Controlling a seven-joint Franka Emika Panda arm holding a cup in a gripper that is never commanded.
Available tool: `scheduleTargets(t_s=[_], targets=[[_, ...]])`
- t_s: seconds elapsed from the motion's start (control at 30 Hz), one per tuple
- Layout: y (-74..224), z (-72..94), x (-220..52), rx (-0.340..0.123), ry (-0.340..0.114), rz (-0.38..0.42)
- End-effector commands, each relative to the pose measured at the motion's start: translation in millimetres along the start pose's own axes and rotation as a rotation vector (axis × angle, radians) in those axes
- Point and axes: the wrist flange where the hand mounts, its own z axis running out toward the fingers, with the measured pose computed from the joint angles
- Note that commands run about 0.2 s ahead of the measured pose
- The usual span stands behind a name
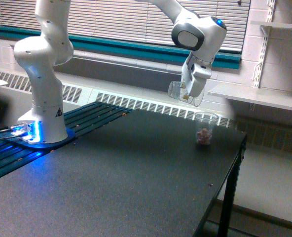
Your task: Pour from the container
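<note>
Small clear plastic cup (178,90) held tipped on its side in white gripper (189,92), fingers clenched on it, up in the air above and toward exterior view's left of taller tapered clear cup (204,129) standing on dark bench (116,182). Brownish bits heaped in tapered cup's bottom. Held cup looks near empty, exact remainder unclear. Pour judged mostly done; righting left.
</note>
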Motion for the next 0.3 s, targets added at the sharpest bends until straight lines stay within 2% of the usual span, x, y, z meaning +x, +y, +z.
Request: scheduleTargets(t_s=[0.03, 0.3], targets=[[-6.6, -3.7, -2.1, -0.001, 0.007, -0.016], [-9.1, -6.4, -5.4, 0.004, 0.021, -0.025]])
